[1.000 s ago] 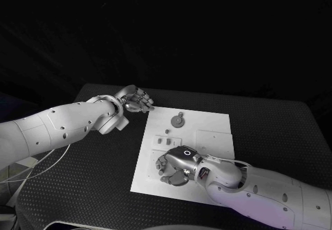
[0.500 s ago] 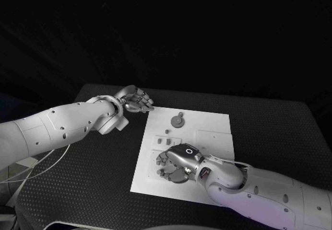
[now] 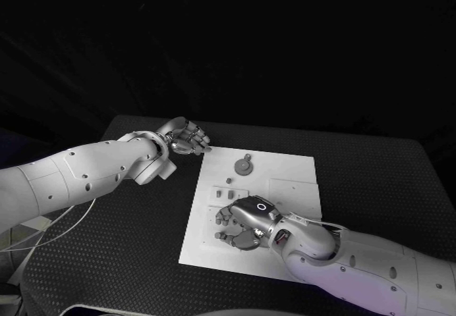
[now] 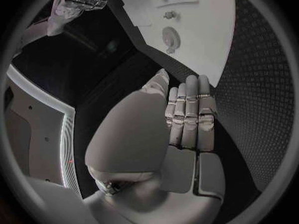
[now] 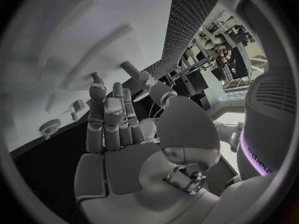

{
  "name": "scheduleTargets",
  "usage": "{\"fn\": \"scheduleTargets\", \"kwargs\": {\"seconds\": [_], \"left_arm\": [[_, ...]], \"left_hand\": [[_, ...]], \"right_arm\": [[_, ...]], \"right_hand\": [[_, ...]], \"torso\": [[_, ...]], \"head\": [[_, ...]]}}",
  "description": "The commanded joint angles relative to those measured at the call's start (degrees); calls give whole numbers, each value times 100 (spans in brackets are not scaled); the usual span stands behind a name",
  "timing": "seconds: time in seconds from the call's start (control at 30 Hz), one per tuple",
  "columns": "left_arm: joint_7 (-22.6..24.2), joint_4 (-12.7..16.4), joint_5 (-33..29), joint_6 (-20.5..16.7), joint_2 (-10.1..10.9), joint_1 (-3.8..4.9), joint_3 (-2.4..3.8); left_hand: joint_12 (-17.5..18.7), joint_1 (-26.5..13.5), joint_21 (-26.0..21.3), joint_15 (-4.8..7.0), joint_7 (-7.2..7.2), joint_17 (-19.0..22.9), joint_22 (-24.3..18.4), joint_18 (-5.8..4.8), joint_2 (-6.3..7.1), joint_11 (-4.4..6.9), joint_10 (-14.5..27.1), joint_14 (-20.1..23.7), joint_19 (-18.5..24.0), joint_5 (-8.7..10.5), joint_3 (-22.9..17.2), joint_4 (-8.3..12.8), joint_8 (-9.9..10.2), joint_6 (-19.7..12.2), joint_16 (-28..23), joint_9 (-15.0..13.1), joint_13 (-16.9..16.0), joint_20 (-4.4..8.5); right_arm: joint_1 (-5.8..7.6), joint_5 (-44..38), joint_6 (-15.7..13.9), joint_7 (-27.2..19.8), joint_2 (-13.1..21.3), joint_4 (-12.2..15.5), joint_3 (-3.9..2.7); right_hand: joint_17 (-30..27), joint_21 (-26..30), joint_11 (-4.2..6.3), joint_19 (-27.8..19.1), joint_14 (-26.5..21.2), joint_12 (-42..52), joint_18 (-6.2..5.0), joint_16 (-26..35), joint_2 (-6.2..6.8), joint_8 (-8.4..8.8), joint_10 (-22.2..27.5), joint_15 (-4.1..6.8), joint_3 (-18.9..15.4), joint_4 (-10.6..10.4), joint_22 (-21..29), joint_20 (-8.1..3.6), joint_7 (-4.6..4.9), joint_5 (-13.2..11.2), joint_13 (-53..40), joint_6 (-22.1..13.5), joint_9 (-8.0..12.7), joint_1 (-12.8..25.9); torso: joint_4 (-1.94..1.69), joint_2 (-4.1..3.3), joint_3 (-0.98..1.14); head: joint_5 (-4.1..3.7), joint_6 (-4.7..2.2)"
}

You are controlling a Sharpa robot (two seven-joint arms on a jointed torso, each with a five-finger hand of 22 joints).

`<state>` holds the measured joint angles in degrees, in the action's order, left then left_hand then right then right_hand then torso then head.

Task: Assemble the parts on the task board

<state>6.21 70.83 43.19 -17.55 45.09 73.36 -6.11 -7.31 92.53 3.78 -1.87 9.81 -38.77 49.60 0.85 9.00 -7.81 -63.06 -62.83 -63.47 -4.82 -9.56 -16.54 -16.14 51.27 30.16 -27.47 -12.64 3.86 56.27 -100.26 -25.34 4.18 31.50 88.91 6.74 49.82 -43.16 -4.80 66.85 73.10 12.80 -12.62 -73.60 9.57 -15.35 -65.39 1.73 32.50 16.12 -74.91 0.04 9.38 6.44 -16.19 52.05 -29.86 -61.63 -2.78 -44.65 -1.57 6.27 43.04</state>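
1. Right robot hand (image 3: 242,224) hangs low over the near part of the task board (image 3: 290,172), fingers spread apart and curved downward, nothing seen between them; the right wrist view (image 5: 115,129) shows the fingers side by side and extended toward the white plate.
2. Left robot hand (image 3: 185,137) sits off the board, just beyond its far corner on that hand's side, above the black surface (image 3: 380,171); its fingers are curled in together, and no part is seen in them. In the left wrist view (image 4: 187,119) the fingers lie straight and pressed side by side.
3. Round grey part (image 3: 245,166) lies flat on the far area of the board, well ahead of the right robot hand and near the left robot hand; a small tab projects from its far rim, so its long axis runs away from the robot.
4. Two small rectangular parts (image 3: 226,193) lie side by side just ahead of the right robot hand's fingertips, with a smaller piece (image 3: 229,180) between them and the round part.
5. Board's long axis runs away from the robot; open black surface borders it on every side, widest beyond the right arm's side.
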Motion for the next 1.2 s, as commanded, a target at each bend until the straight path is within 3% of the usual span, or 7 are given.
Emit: {"fn": "scheduleTargets", "kwargs": {"seconds": [0.03,0.43,0.67,0.83,1.03,1.1,1.2], "left_arm": [[36,11,5,44,-2,5,2],[36,16,5,37,16,5,2],[36,15,5,38,22,5,2],[36,16,5,38,30,5,2],[35,17,5,35,40,4,1],[36,20,5,36,44,4,1],[34,20,5,34,51,4,1]], "left_hand": [[-40,9,29,2,1,-10,-9,65,-53,8,33,-35,-31,-20,-41,4,31,-40,-34,-10,9,-7],[-40,12,28,2,1,-15,-10,65,-54,8,34,-35,-31,-20,-42,5,31,-38,-39,-10,11,-7],[-41,14,28,1,0,-20,-11,65,-55,8,35,-37,-30,-20,-42,4,30,-37,-44,-11,12,-7],[-41,15,28,1,0,-24,-12,65,-55,8,35,-37,-30,-20,-42,4,30,-36,-47,-11,13,-7],[-42,15,28,1,0,-28,-12,64,-56,7,36,-38,-30,-20,-42,3,29,-35,-51,-12,14,-7],[-42,15,28,1,-1,-29,-12,64,-56,7,36,-38,-30,-19,-42,3,29,-34,-52,-12,15,-8],[-43,14,28,1,-1,-31,-13,64,-56,7,36,-39,-30,-19,-42,2,29,-34,-54,-12,15,-8]], "right_arm": [[-6,-6,-25,21,24,1,0],[-4,-84,-148,58,199,24,-8],[-4,10,-241,1,289,111,-87],[-3,212,-331,-60,396,231,-235],[4,503,-339,-90,604,413,-512],[21,597,-284,-75,689,466,-562],[101,846,-163,-44,799,519,-585]], "right_hand": [[5,-17,-14,-7,6,-24,-238,-36,-19,14,-29,-27,-16,-25,-113,-20,4,6,11,-13,7,-28],[2,-14,-8,-7,5,-25,-238,-36,-76,7,-44,-22,11,0,-112,-27,-3,8,22,0,14,-101],[2,-16,-6,-4,8,-21,-238,-38,-79,3,-56,-20,11,9,-113,-28,-5,6,25,7,15,-120],[1,-18,-5,-1,10,-20,-238,-38,-82,2,-59,-19,9,7,-113,-28,-5,5,25,9,16,-120],[-1,-19,-5,4,13,-22,-238,-38,-77,4,-63,-19,-6,-12,-113,-23,-1,2,30,5,21,-94],[-2,-18,-6,5,13,-24,-238,-37,-77,6,-62,-19,-9,-16,-112,-23,0,2,32,3,23,-88],[-4,-16,-7,5,13,-28,-238,-35,-76,9,-61,-20,-23,-42,-111,-19,4,2,39,-3,29,-53]], "torso": [[1,0,-1],[7,1,2],[1,1,3],[4,3,3],[9,4,2],[9,5,0],[6,4,-1]], "head": [[0,5],[0,7],[0,0],[-14,-23],[-42,-58],[-45,-63],[-67,-77]]}}
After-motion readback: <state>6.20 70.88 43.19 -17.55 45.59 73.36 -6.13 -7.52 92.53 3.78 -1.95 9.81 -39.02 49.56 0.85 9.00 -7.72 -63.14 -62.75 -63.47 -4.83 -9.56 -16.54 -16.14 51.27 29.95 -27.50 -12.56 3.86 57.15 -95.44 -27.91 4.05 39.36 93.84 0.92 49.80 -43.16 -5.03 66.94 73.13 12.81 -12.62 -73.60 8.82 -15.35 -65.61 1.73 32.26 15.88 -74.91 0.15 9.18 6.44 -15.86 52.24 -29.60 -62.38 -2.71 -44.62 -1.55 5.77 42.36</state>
